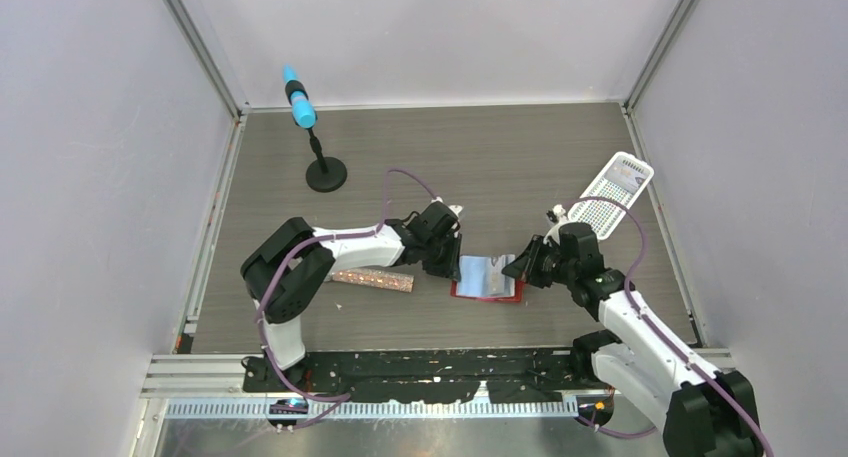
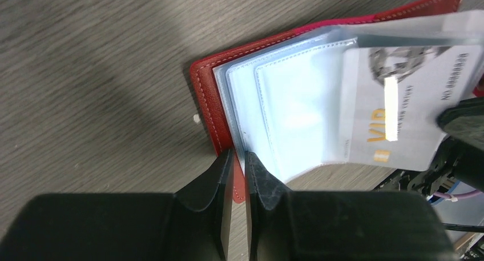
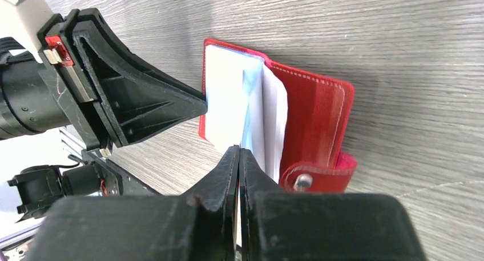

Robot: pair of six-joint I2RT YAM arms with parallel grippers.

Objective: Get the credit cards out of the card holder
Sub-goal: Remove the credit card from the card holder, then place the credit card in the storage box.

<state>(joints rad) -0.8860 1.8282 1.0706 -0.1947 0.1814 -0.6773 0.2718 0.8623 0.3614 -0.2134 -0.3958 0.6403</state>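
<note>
Left gripper (image 2: 238,158) is pinched narrow on the open red card holder (image 2: 205,95) at mid-table (image 1: 500,167). From the holder's 3 o'clock, right gripper (image 3: 238,153) clamps a raised clear sleeve page with a VIP credit card (image 2: 399,109) still in its pocket.

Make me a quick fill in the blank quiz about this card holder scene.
The card holder has a ___ cover.
The card shows ___ in gold letters.
The base of the blue-tipped stand is ___.
Missing words: red; VIP; black.
</note>
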